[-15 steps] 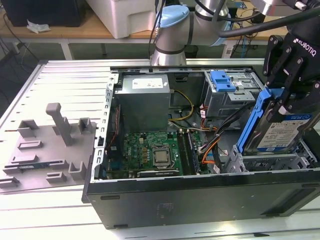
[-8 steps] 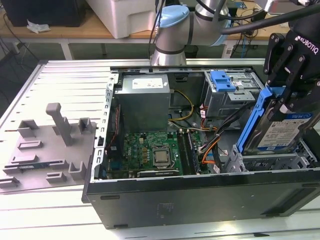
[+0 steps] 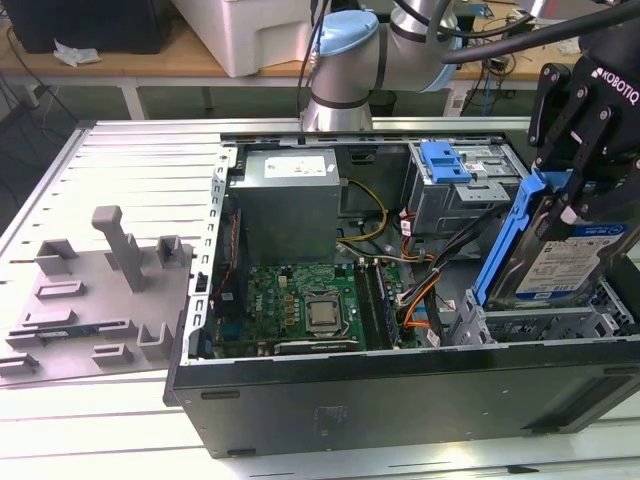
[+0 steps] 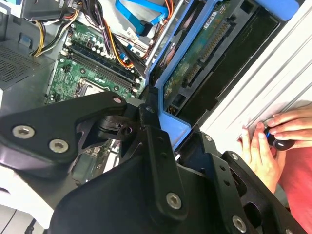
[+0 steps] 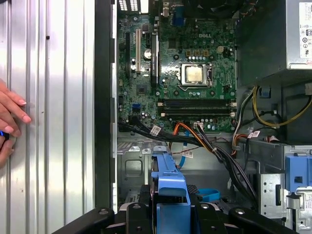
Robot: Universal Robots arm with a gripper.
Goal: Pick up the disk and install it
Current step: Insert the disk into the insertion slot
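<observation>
The arm (image 3: 345, 60) reaches from the far side toward the exterior view's right. Its gripper (image 3: 578, 188) hangs there pointing down, slightly tilted, with its fingers (image 4: 158, 151) clamped on the upper edge of the disk (image 3: 565, 255).

Exterior view overlooks the case (image 3: 400, 400); both wrist views (close) share its motherboard (image 5: 185, 73) (image 4: 83, 68).

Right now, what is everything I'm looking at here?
disk: one, silver, blue-framed, tilted over case
computer case: one, black, open, on table
motherboard: one, green, inside case
power supply: one, grey, inside case
drive cage: one, silver, blue latch, inside case
moulded fixture: one, grey, exterior view's left
table: one, silver, under everything
person's hand: at least one, on table beside case
robot arm: one, grey-blue, behind case
end effector: one, black, shut on disk
</observation>
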